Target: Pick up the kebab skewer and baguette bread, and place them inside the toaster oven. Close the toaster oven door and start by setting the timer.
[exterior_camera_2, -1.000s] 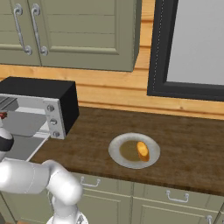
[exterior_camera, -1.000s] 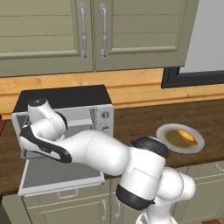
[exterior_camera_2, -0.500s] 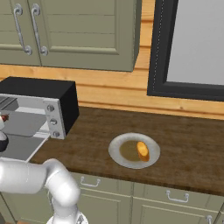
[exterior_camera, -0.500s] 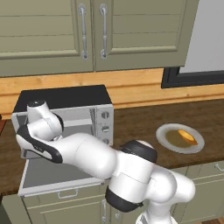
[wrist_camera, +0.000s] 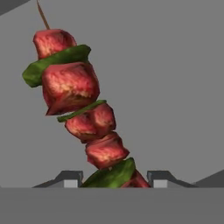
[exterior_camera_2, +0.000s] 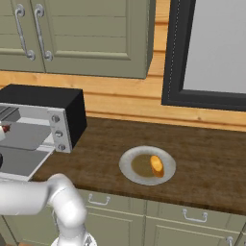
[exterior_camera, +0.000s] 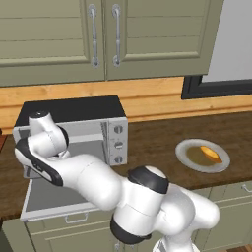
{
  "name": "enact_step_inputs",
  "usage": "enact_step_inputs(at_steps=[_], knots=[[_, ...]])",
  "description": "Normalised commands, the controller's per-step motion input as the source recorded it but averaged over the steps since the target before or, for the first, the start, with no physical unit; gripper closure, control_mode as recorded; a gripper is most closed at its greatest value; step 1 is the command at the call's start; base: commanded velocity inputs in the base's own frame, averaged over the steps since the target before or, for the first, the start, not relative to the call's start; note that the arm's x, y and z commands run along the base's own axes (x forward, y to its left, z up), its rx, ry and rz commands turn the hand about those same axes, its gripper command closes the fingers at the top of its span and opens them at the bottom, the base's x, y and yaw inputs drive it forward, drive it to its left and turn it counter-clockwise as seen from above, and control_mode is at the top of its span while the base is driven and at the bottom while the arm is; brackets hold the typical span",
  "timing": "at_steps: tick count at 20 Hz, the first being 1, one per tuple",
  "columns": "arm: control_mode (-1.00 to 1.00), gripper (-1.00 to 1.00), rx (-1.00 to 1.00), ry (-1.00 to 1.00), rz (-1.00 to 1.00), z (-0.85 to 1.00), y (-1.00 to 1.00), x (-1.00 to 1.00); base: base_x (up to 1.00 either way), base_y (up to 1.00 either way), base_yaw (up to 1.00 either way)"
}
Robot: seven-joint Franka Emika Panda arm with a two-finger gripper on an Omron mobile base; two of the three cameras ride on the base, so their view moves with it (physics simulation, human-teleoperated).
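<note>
- The arm reaches far to the left, wrist bent in at the mouth of the toaster oven (exterior_camera: 74,129).
- The toaster oven door (exterior_camera: 51,197) lies dropped flat, hinged at the bottom and resting out over the counter edge.
- Up close, the gripper's fingers are well apart and clamped on the lower end of the kebab skewer (wrist_camera: 76,107), one finger tip on each side of it.
- The skewer leans up and to the left in the hand view, red meat chunks with green slices between them, its bare stick tip poking out at the top.
- Behind it there is plain grey surface; how far inside the oven it sits cannot be told.
- From the right base view a small red bit of the skewer (exterior_camera_2: 5,128) peeks in at the oven opening.
- The baguette bread (exterior_camera_2: 156,164) rests on the grey plate (exterior_camera_2: 130,157) on the dark wooden counter (exterior_camera_2: 206,168), well apart from the oven, to its right.
- Three knobs (exterior_camera: 118,145) run down the oven's right side.
</note>
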Motion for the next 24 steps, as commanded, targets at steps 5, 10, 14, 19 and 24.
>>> enact_step_inputs(at_steps=[5, 10, 14, 19, 24], knots=[[-1.0, -1.0, 0.0, 0.0, 0.0, -0.02, -0.06, 0.0, 0.0, 0.0, 0.0], [-1.0, -1.0, 0.0, 0.0, 0.0, 0.01, -0.17, 0.0, 0.0, 0.0, 0.0], [-1.0, -1.0, 0.0, 0.0, 0.0, 0.19, -0.11, -0.01, 0.0, 0.0, 0.0], [-1.0, -1.0, 0.0, -0.01, 0.0, 0.62, -0.58, -0.59, 0.0, 0.0, 0.0], [-1.0, -1.0, -0.02, 0.02, 0.01, 0.33, -0.84, -1.0, 0.0, 0.0, 0.0]])
